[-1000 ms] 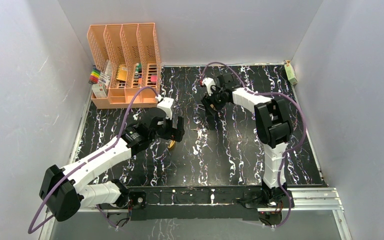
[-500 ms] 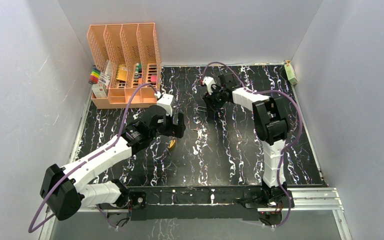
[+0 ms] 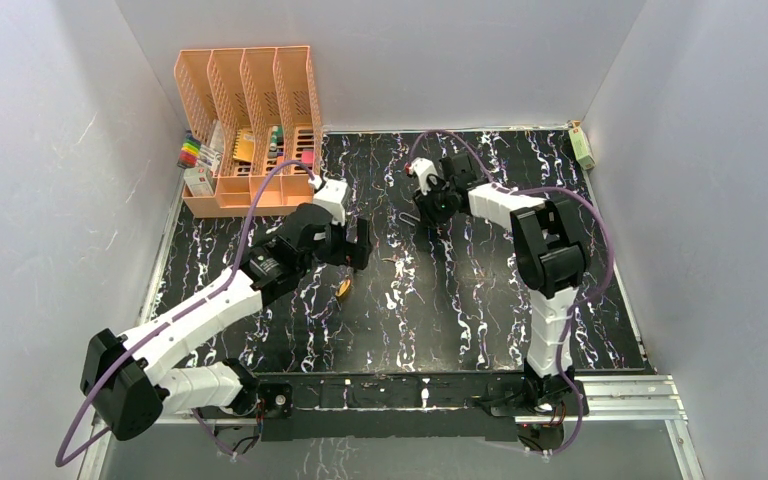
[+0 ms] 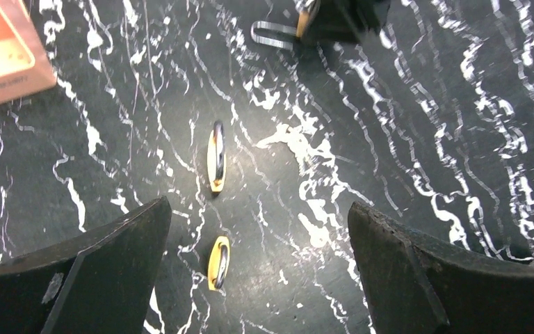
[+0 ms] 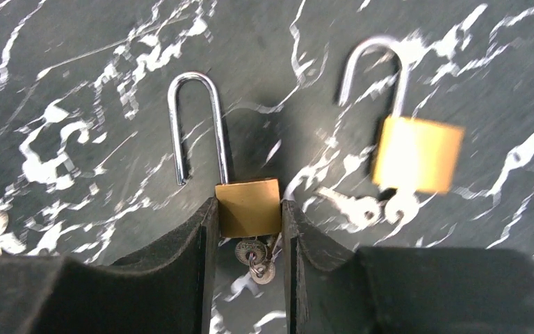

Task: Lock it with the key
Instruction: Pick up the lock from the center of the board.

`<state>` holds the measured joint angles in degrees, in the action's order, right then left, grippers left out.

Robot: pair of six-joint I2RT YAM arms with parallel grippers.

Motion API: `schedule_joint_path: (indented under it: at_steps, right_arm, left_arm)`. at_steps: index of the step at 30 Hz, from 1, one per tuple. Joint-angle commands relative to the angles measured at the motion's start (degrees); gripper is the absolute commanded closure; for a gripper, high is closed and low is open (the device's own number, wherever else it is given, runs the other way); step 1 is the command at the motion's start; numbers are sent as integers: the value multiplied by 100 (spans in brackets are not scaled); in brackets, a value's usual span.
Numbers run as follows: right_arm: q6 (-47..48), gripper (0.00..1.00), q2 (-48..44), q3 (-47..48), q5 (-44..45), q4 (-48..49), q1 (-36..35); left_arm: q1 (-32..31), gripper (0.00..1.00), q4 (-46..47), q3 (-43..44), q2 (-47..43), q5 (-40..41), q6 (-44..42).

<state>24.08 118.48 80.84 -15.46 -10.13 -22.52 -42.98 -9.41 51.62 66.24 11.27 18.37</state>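
One table (image 3: 610, 300): black with white veins. What you need lies in its far half, within reach of both arms.
Rack (image 3: 245, 120): orange, in the far left corner, well apart from the work. It seems to play no part.
Left gripper (image 4: 257, 212): spread as wide as it goes and holding nothing. It hangs over two small brass pieces (image 4: 215, 156) seen edge-on, too thin to identify.
Right gripper (image 5: 248, 203): closed in on the padlock (image 5: 249, 209), a finger against each side of the brass body. That likely stops it twisting when you turn the key.
Padlock: flat on the table at far centre. Its shackle is open and points away from the fingers, so it is free to be pushed home.
Second padlock (image 5: 417, 154): just beside it, blurred, also open, untouched.
Keys (image 5: 254, 256): bunched at the held padlock's base, between the fingers. You cannot tell whether one sits in the keyhole.
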Motion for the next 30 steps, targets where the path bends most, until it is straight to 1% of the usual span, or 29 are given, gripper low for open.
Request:
schedule_joint_path:
  at_steps: [1, 3, 5, 9, 11, 12, 15, 17, 21, 23, 25, 28, 30]
  right_arm:
    - [-764, 100, -1045, -461, -406, -28, 4]
    - [-1045, 100, -1577, -635, -935, 117, -6]
    - [-1257, 100, -2052, -677, -1351, 104, -20]
    - [-1585, 100, -2809, -606, -1869, -218, -74]
    - [-1803, 100, -3118, -596, -2100, -348, -104]
    - [-1907, 100, -3254, -603, -2307, -416, -111]
    - [-2180, 100, -3526, -593, -3026, -732, -111]
    - [-2311, 100, -3624, -553, -3597, -951, -109]
    - [-2910, 100, -3864, -659, -4590, -828, -114]
    - [-3019, 100, -4004, -683, -4752, -810, -113]
    - [-3010, 100, -4130, -640, -4802, -928, -107]
    - [-3057, 100, -4216, -505, -5077, -1059, -116]
    - [-3292, 100, -4248, -448, -5317, -864, -120]
  left_arm:
    - [14, 2, 68, 578, 76, -432, -343]
    - [44, 2, 114, 769, 167, -1158, -694]
    - [63, 2, -12, 1058, 327, -1630, -932]
    - [209, 2, -359, 1655, 669, -2683, -1309]
    - [245, 3, -396, 1801, 726, -3342, -1531]
    - [248, 4, -331, 1803, 699, -3537, -1630]
    - [304, 5, -179, 1786, 507, -3868, -2001]
    - [428, 5, -165, 1851, 344, -4248, -2230]
    - [868, 5, -423, 2155, 90, -5192, -2586]
    - [1134, 5, -582, 2293, -11, -5553, -2732]
    - [1266, 6, -893, 2461, -83, -5814, -2959]
    - [1371, 6, -1256, 2644, -145, -6093, -3250]
    - [1378, 6, -1428, 2739, -57, -6362, -3362]
